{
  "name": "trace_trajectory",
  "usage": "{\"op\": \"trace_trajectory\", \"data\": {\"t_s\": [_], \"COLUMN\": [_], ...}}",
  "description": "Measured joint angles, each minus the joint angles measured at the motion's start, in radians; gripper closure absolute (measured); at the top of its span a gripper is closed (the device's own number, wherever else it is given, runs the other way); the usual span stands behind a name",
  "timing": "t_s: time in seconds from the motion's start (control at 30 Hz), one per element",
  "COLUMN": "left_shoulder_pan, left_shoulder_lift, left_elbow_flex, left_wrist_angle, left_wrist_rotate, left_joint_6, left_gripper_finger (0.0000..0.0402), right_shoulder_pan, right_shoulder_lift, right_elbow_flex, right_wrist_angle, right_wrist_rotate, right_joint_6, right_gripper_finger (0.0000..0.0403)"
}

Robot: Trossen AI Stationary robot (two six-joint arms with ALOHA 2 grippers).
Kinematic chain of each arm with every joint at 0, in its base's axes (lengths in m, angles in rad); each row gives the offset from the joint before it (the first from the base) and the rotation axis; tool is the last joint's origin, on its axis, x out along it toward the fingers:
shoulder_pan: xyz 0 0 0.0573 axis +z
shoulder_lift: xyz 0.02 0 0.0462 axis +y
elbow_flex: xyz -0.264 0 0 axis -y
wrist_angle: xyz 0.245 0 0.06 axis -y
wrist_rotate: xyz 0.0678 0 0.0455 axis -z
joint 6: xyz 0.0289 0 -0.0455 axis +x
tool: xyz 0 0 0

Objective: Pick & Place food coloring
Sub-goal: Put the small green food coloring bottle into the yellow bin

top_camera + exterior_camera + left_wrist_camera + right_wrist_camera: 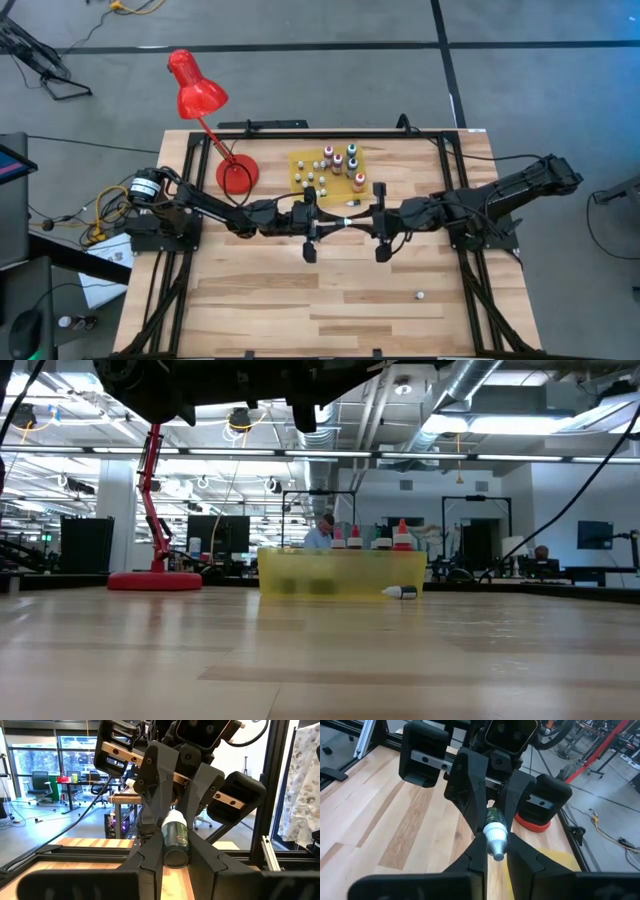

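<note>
A wooden desk (330, 290) seen from above, with two dark robot arms reaching in from the left and right and meeting at its middle. Nearest on the desk, toward the right, a single tiny pale-capped bottle (420, 296) lies alone on the bare planks, well apart from everything else. At mid-desk the left gripper (322, 219) and the right gripper (368, 220) face each other tip to tip, and between them hangs one small green bottle of food coloring (175, 841) with a white cap (496, 831), held off the surface. The left gripper's fingers (150, 852) are clenched on the bottle's base end; the right gripper's fingers (477, 851) are closed around its capped end, so both are grasping the same bottle. Just beyond the grippers, toward the far edge, a yellow see-through bin holds the other food coloring bottles (342, 160), a cluster of red, orange, green and dark ones with pale caps, most upright. From desk height one small bottle (400, 592) lies on its side just in front of the bin. To the left of the bin stands a red desk lamp (200, 95) on a round red base. Beyond the desk is a large open workroom where a person (322, 532) sits in the distance.
</note>
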Motion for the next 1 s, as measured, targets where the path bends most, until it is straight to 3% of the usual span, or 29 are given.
{"op": "trace_trajectory", "data": {"t_s": [0.23, 0.63, 0.8, 1.0], "left_shoulder_pan": [0.000, 0.033, 0.053, 0.073], "left_shoulder_lift": [0.000, -0.002, -0.003, -0.003], "left_elbow_flex": [0.000, 0.000, 0.000, 0.000], "left_wrist_angle": [0.002, -0.018, -0.185, -0.466], "left_wrist_rotate": [-0.085, -0.086, -0.157, -0.262], "left_joint_6": [-0.045, -0.106, -0.123, -0.241], "left_gripper_finger": [0.0331, 0.0162, 0.0129, 0.0125], "right_shoulder_pan": [-0.001, -0.053, -0.125, -0.269], "right_shoulder_lift": [0.000, -0.008, -0.015, -0.005], "right_elbow_flex": [0.000, 0.000, 0.000, 0.003], "right_wrist_angle": [0.001, -0.087, -0.181, -0.255], "right_wrist_rotate": [0.003, 0.009, 0.029, 0.021], "right_joint_6": [0.049, 0.110, 0.128, 0.165], "right_gripper_finger": [0.0366, 0.0364, 0.0362, 0.0361]}}
